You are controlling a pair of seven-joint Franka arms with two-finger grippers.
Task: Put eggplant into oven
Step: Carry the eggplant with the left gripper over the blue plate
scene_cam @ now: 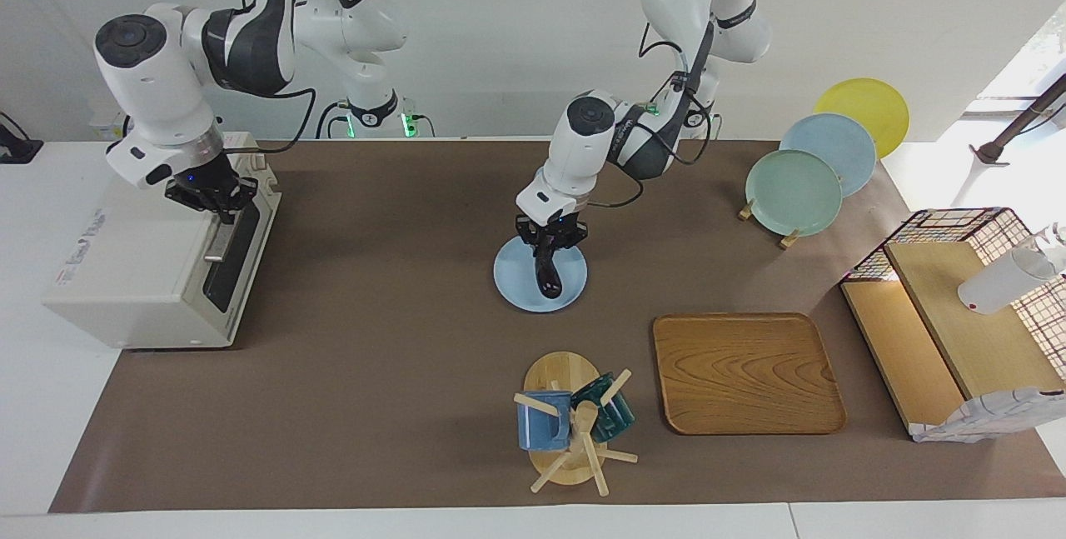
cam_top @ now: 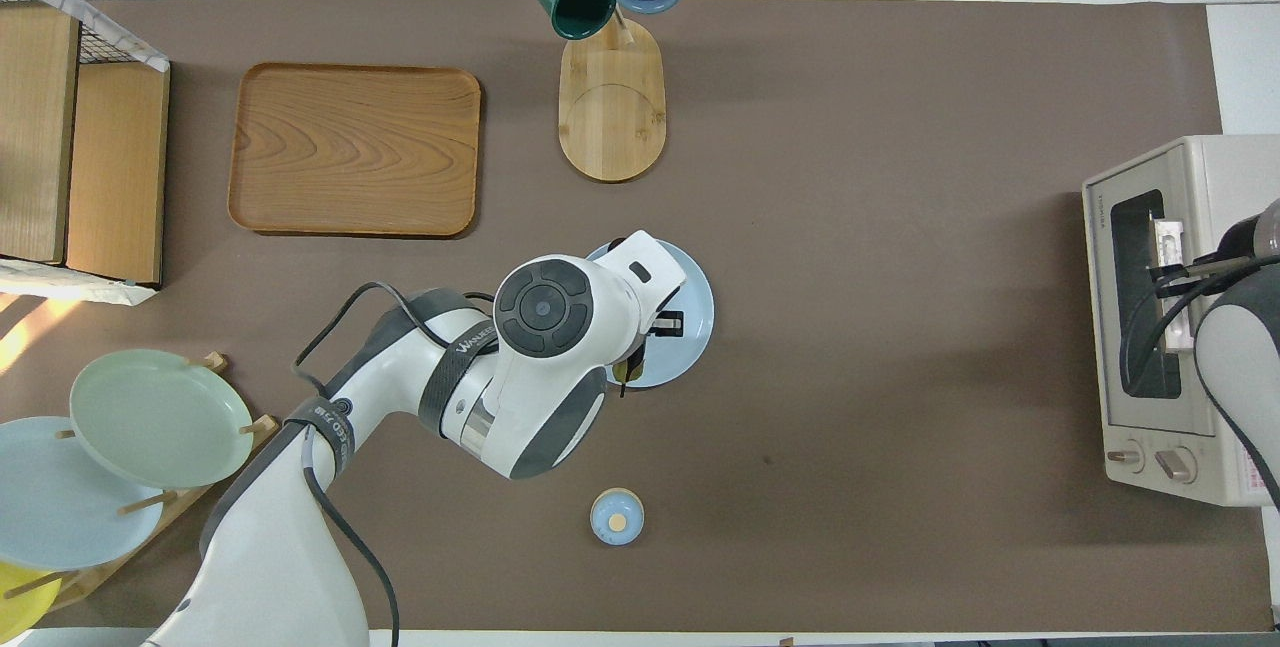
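The dark purple eggplant (scene_cam: 548,274) lies on a light blue plate (scene_cam: 516,276) in the middle of the table. My left gripper (scene_cam: 550,241) is down on the eggplant's end nearer the robots, its fingers shut around it. In the overhead view the left wrist hides most of the eggplant; only a dark bit with the stem (cam_top: 628,373) shows at the plate's (cam_top: 695,312) rim. The off-white oven (scene_cam: 141,272) stands at the right arm's end of the table with its dark glass door shut. My right gripper (scene_cam: 208,196) is at the door's bar handle (scene_cam: 218,241), also in the overhead view (cam_top: 1168,272).
A wooden tray (scene_cam: 745,372) and a mug tree (scene_cam: 570,422) with a blue and a green mug lie farther from the robots than the plate. A plate rack (scene_cam: 795,189) and a wire-mesh shelf (scene_cam: 958,314) stand at the left arm's end. A small round blue thing (cam_top: 617,517) lies near the robots.
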